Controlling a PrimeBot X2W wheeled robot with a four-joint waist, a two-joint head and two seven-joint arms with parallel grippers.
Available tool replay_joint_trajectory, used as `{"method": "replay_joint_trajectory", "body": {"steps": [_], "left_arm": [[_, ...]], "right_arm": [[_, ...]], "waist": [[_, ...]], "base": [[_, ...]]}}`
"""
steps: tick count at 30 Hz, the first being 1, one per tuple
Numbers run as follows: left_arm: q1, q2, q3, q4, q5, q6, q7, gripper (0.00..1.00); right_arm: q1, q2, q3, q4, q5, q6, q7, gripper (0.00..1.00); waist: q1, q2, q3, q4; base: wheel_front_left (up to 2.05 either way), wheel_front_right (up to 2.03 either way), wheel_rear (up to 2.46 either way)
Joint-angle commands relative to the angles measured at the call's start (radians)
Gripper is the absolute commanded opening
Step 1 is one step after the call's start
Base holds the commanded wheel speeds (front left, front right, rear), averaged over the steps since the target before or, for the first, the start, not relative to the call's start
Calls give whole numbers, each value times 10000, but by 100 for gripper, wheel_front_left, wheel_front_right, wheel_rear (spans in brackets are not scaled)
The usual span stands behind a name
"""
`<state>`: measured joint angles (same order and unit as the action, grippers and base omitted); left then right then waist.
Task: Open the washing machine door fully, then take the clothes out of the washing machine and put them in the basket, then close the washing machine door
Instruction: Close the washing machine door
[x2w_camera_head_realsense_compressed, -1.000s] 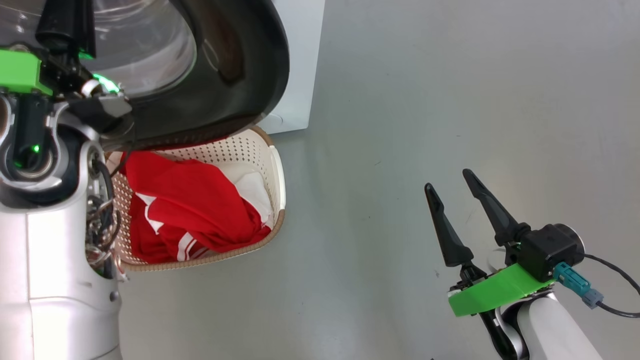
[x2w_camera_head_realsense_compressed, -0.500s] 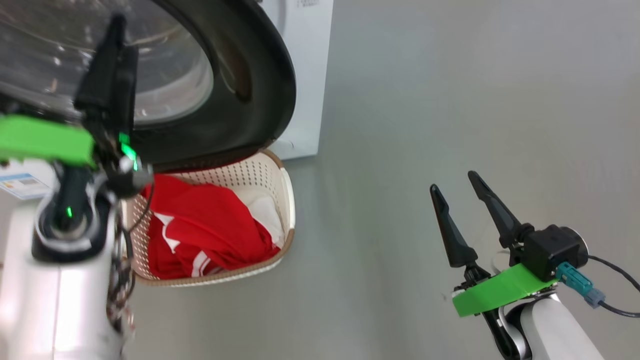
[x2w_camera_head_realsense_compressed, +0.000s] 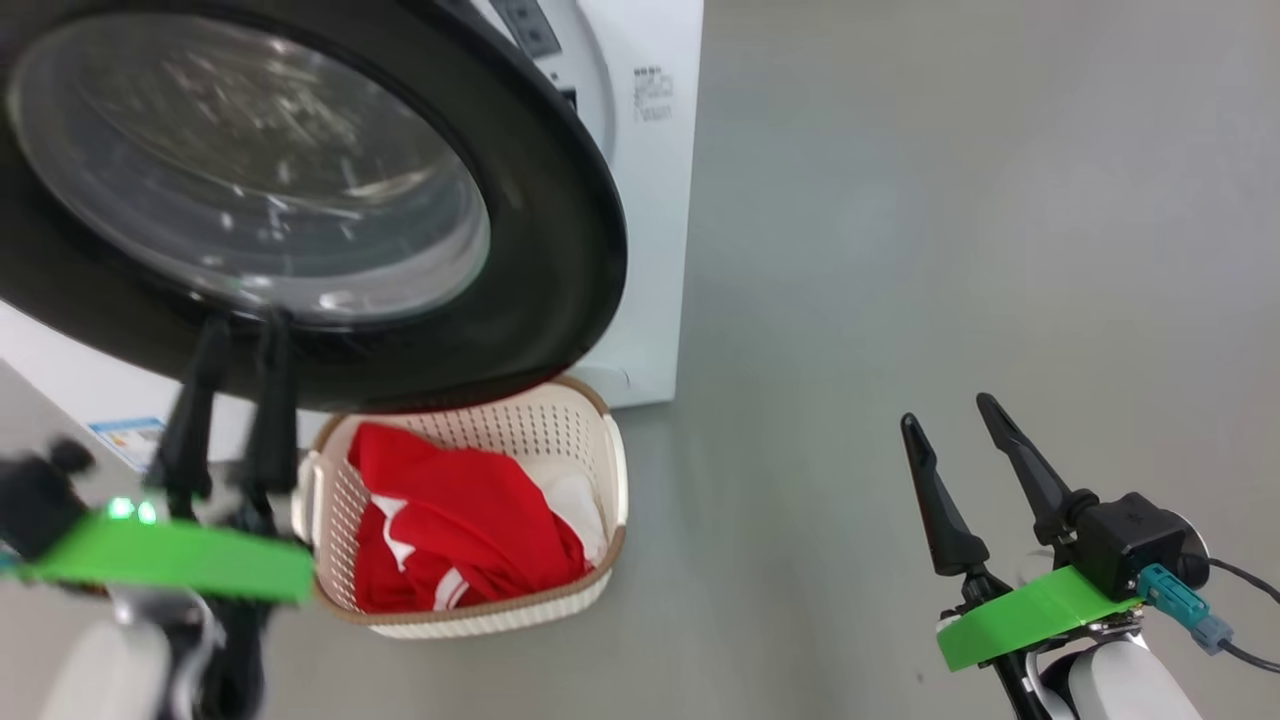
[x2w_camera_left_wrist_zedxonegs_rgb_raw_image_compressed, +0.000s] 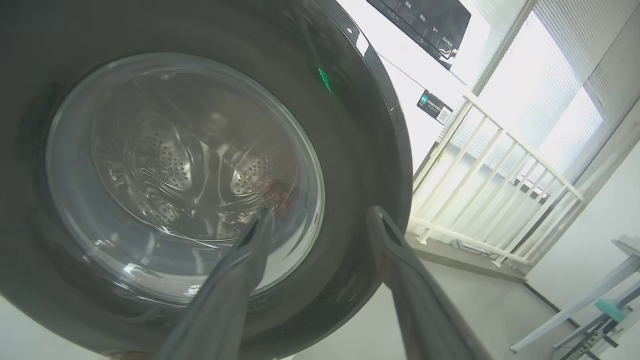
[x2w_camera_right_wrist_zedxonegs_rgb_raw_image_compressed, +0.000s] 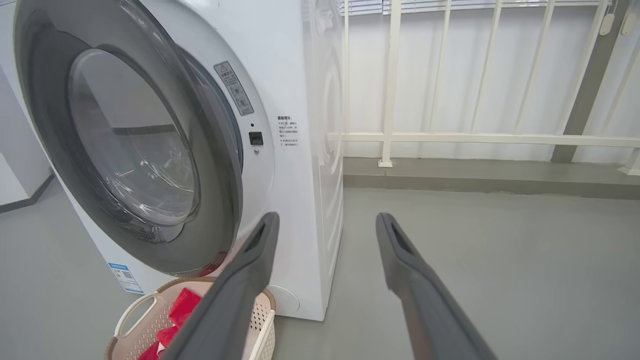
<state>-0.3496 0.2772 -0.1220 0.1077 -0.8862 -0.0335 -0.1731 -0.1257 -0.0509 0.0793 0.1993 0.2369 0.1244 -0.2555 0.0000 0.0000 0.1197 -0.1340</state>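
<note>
The washing machine door (x2w_camera_head_realsense_compressed: 560, 230), black-rimmed with a glass bowl, hangs over the basket (x2w_camera_head_realsense_compressed: 612, 500). In the right wrist view the door (x2w_camera_right_wrist_zedxonegs_rgb_raw_image_compressed: 135, 140) stands slightly off the front of the white washing machine (x2w_camera_right_wrist_zedxonegs_rgb_raw_image_compressed: 295, 175) on the latch side. Red and white clothes (x2w_camera_head_realsense_compressed: 460, 510) lie in the basket. My left gripper (x2w_camera_head_realsense_compressed: 243, 335) is open and empty just below the door's rim, left of the basket. Its wrist view looks up at the door's glass (x2w_camera_left_wrist_zedxonegs_rgb_raw_image_compressed: 175, 165) past the left gripper (x2w_camera_left_wrist_zedxonegs_rgb_raw_image_compressed: 320, 212). My right gripper (x2w_camera_head_realsense_compressed: 947, 412) is open and empty over bare floor at the far right.
Grey floor spreads to the right of the washing machine (x2w_camera_head_realsense_compressed: 650, 250). A white railing (x2w_camera_right_wrist_zedxonegs_rgb_raw_image_compressed: 450, 137) runs along a raised step behind it. A small blue label (x2w_camera_head_realsense_compressed: 125, 435) sits low on the machine's front. The basket (x2w_camera_right_wrist_zedxonegs_rgb_raw_image_compressed: 130, 320) with the clothes (x2w_camera_right_wrist_zedxonegs_rgb_raw_image_compressed: 182, 307) stands close against the machine.
My left gripper has opened and come down from the door's face to below its rim. The head camera has tilted up, so more of the door shows. The right arm has risen a little.
</note>
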Motion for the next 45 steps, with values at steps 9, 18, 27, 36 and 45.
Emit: {"method": "replay_joint_trajectory", "body": {"steps": [9, 18, 27, 36, 45], "left_arm": [[1699, 795, -230, -742, 2071, 819, -626, 100], [3224, 1053, 76, -937, 3378, 1265, -862, 100], [4009, 487, 835, -1469, 5088, 1535, -884, 100], [4157, -260, 1447, -1424, 5697, 1038, -886, 100], [4023, -945, 1702, -1458, 5906, 629, -886, 100]], "right_arm": [[177, 7, -237, -390, -479, 63, -63, 100], [645, 7, -736, -936, -644, 63, -63, 100], [1087, 7, -747, -1245, -471, 63, -63, 100], [1087, 7, -580, -1184, -405, 63, -63, 100], [1047, 7, -428, -1030, -536, 63, -63, 100]], "waist": [[0, 0, -1204, 242], [0, 0, -1522, 294], [0, 0, -1597, 301], [0, 0, -1502, 268], [0, 0, -1227, 471]], "base": [[0, 0, 0], [0, 0, 0], [0, 0, 0], [0, 0, 0], [0, 0, 0]]}}
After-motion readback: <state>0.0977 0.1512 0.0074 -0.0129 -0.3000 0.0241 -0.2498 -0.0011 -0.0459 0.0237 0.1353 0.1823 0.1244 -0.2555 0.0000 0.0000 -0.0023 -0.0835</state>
